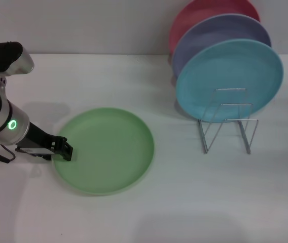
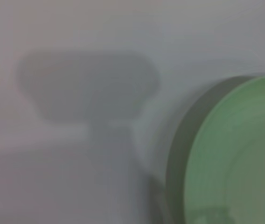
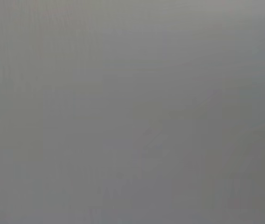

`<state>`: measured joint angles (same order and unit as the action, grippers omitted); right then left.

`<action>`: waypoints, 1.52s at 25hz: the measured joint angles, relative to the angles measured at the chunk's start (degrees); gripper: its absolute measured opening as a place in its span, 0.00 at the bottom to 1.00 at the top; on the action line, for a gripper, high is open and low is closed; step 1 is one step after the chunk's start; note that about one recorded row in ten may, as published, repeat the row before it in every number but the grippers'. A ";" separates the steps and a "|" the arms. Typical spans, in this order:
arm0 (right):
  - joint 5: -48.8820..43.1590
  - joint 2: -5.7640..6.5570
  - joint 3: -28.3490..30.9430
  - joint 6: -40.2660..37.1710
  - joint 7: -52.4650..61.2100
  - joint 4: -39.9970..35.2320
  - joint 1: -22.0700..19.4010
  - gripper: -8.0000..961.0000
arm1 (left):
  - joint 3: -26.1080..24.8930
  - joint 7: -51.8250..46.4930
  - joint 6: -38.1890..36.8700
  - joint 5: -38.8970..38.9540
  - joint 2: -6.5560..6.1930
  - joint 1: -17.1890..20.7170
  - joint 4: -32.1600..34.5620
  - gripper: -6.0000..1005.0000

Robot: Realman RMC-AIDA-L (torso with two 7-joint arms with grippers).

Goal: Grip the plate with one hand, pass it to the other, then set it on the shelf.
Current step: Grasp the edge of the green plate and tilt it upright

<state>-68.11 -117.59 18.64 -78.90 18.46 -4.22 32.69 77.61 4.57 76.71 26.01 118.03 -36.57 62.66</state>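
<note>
The light green plate (image 1: 106, 149) lies flat on the white table at the middle left. My left gripper (image 1: 63, 150), black, on the white-silver arm with the green glowing ring, is low at the plate's left rim and touches or nearly touches it. The left wrist view shows the plate's rim (image 2: 235, 154) close by, with a shadow on the table beside it. The silver wire shelf (image 1: 227, 121) stands to the right of the plate. My right gripper is out of view; the right wrist view shows only a plain grey surface.
A turquoise-blue plate (image 1: 230, 78) stands upright in the shelf, with a lavender plate (image 1: 220, 38) and a pink plate (image 1: 205, 12) behind it. The front loops of the shelf hold nothing. The white table (image 1: 184, 202) stretches in front.
</note>
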 joint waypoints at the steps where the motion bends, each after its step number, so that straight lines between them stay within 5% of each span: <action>1: 0.00 0.00 0.00 -0.01 0.02 0.00 0.00 0.67 | -0.01 0.00 0.02 0.00 0.00 -0.01 0.00 0.55; 18: 0.00 0.00 0.17 -0.03 0.17 0.00 0.00 0.67 | -0.10 0.00 0.04 -0.17 -0.06 -0.26 0.00 0.24; 38: 0.00 0.00 0.24 -0.03 0.26 -0.18 0.00 0.67 | -1.15 0.83 0.06 -0.26 -0.09 -0.04 0.35 0.04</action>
<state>-68.11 -117.60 18.87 -78.93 18.72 -4.40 32.69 76.46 5.41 76.77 25.75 117.94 -36.61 63.01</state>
